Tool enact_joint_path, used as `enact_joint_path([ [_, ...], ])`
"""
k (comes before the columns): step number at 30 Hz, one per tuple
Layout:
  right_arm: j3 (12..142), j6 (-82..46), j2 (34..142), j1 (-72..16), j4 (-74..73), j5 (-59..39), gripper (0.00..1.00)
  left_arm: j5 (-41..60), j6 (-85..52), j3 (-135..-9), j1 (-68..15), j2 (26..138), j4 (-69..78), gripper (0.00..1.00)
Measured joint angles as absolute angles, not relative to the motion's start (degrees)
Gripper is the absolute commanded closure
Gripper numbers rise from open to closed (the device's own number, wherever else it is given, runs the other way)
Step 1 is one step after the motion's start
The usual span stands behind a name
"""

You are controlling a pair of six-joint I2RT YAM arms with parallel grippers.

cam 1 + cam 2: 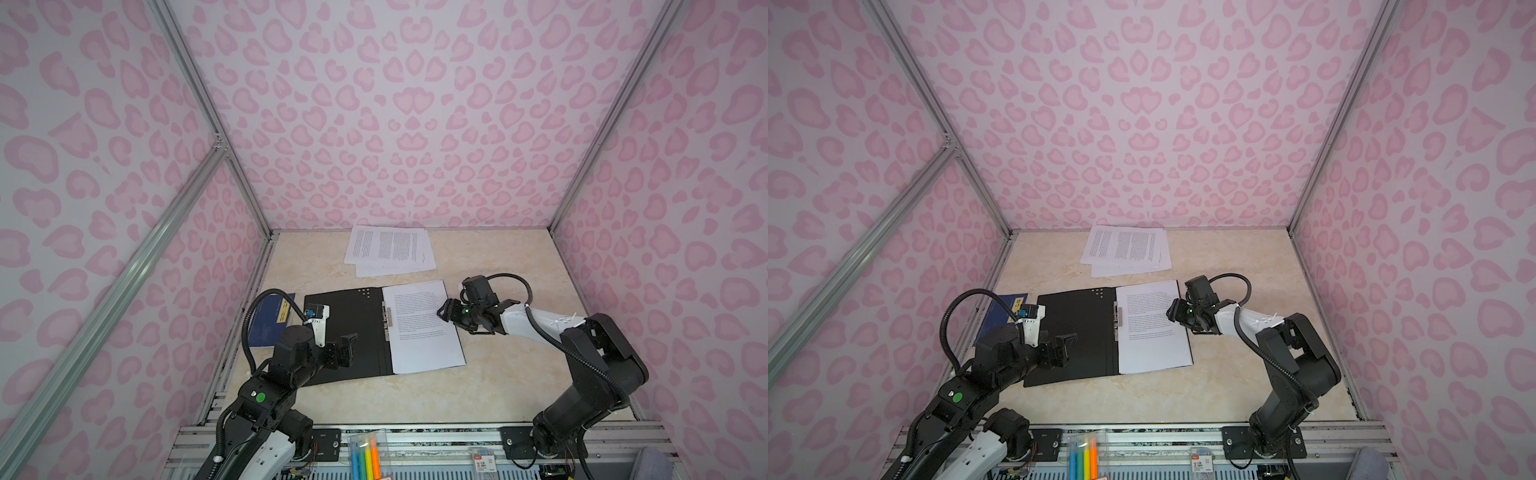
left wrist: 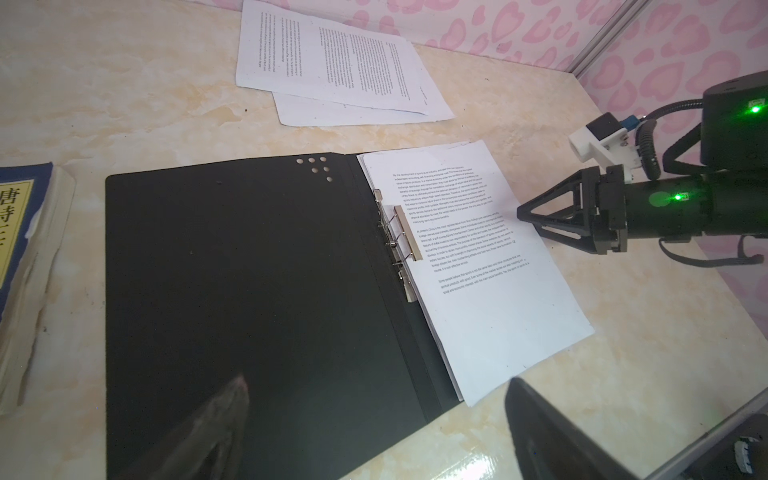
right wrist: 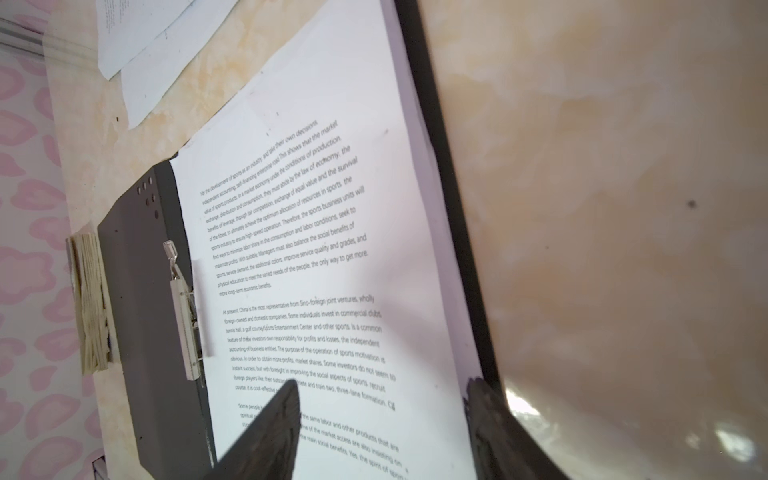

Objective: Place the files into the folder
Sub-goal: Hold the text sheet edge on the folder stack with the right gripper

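Walls with a pink heart-like pattern are enclosing the beige marbled bench on three sides. Silver metal bars are running along the corners. The bench is reflecting soft light.

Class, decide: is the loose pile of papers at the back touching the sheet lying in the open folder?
Apart. The left wrist view shows a strip of bare table between the loose pile and the sheet in the folder.

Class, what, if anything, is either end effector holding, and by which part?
Nothing is held: the left end effector hangs open over the folder, the right end effector open over the top sheet.
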State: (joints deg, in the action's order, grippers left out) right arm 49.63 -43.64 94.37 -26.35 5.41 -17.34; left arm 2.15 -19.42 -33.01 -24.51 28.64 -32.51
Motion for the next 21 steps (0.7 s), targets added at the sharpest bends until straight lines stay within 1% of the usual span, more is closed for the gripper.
enact_joint_path([
  [4, 53.0, -41.4, 96.2, -26.3, 7.7, -15.7, 0.30, 2.2, -19.4, -33.0, -24.5, 28.6, -32.5, 0.03],
  [11, 59.1, -38.6, 101.8, -24.6, 9.8, -13.5, 0.30, 2.2, -19.4, -33.0, -24.5, 28.6, -32.5, 0.02],
  [21, 63.0, -37.8, 106.3, -23.9, 10.2, -14.8, 0.31, 2.1, -19.4, -33.0, -24.5, 28.6, -32.5, 0.03],
])
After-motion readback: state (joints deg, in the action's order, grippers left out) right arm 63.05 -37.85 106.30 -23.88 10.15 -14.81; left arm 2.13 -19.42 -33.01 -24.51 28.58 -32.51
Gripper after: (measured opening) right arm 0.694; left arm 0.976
